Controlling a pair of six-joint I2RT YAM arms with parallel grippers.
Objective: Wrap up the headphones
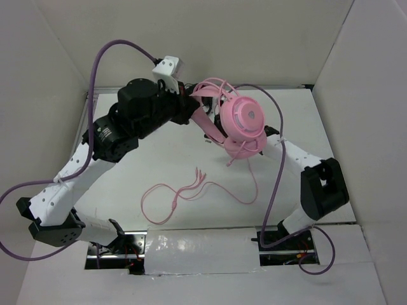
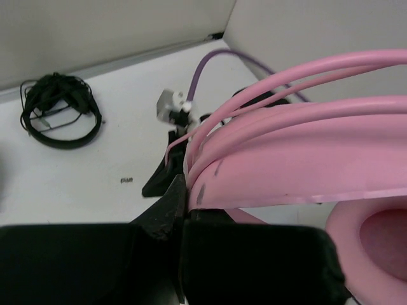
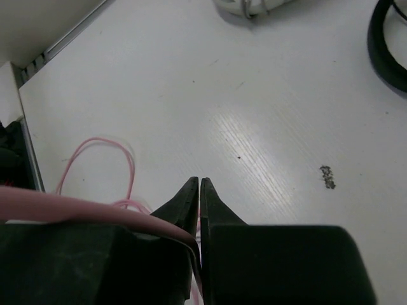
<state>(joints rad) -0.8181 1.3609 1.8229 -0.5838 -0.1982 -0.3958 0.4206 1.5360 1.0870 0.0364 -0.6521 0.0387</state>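
Two pinches: left hand point(image 2: 183, 197) on headphones point(image 1: 245, 117) headband point(image 2: 305, 168), right hand point(image 3: 200, 190) (nearly closed) on cable point(image 3: 95, 213).

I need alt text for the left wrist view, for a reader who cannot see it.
The left gripper, shut, pinches the pink headphones by the headband, and thin strands of their cable run above it. Behind, a set of black headphones lies on the white table.
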